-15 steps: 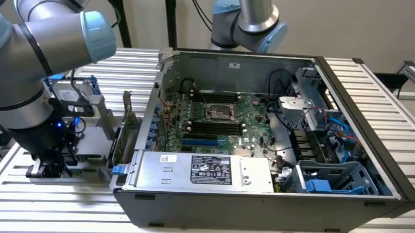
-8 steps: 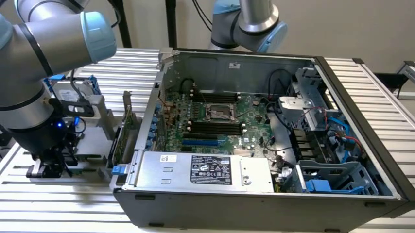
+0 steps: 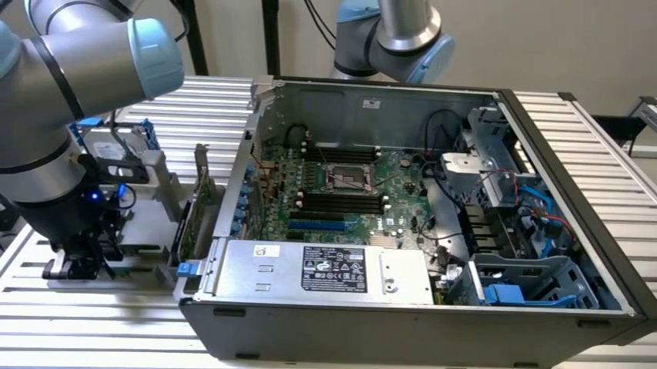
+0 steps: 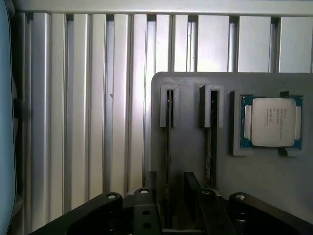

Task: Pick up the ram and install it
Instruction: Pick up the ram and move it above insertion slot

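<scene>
Two ram sticks stand on edge in the slots of a grey holder (image 4: 190, 98). One ram stick (image 4: 168, 142) runs between my fingers, the other ram stick (image 4: 209, 147) lies just outside one fingertip (image 4: 191, 182). My gripper (image 4: 171, 188) is open and straddles the first stick without touching it. In the exterior view the gripper (image 3: 77, 261) hangs low over the holder, at the exterior view's left of the open computer case (image 3: 411, 307). Black memory slots (image 3: 339, 201) lie on the motherboard inside the case.
A processor chip (image 4: 273, 122) sits in a recess of the holder beside the sticks. An upright green expansion card (image 3: 200, 200) stands between the holder and the case, and a hard drive in a blue frame (image 3: 113, 146) stands behind the holder. A second arm (image 3: 395, 38) rises behind the case.
</scene>
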Tool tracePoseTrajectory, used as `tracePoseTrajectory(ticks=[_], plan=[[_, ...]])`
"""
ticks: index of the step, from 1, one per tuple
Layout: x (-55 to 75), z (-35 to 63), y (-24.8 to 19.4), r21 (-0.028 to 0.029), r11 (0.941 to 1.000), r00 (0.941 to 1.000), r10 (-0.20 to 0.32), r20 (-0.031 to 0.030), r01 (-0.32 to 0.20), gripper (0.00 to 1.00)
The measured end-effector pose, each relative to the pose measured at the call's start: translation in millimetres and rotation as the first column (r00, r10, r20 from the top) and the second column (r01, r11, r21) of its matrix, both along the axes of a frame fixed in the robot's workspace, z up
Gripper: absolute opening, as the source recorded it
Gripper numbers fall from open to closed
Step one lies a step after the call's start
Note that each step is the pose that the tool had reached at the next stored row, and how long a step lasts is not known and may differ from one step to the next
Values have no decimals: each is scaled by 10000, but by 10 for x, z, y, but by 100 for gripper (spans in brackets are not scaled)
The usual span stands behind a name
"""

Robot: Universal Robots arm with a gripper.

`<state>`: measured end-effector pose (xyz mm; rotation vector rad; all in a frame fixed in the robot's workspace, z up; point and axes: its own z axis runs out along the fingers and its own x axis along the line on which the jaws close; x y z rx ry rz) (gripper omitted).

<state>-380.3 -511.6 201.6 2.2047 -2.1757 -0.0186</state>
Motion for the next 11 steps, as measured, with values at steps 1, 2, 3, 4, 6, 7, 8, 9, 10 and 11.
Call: tracePoseTrajectory(ticks=[1,2,3,4,6,7,8,9,10,11], plan=[[-7,-3,4,0,10000,10000,1,1,-1,36],[-14,-6,5,0,10000,10000,3,0,-3,36],[-18,-12,5,1,10000,10000,7,2,-7,36],[-19,-17,5,1,10000,10000,12,2,-12,36],[-21,-32,5,1,10000,10000,21,1,-21,36],[-21,-41,6,1,10000,10000,24,2,-24,36],[-21,-49,5,1,10000,10000,28,2,-28,36],[-21,-54,5,0,10000,10000,32,1,-32,36],[-21,-56,5,-1,10000,10000,35,0,-35,36],[-21,-57,5,1,10000,10000,39,0,-39,36]])
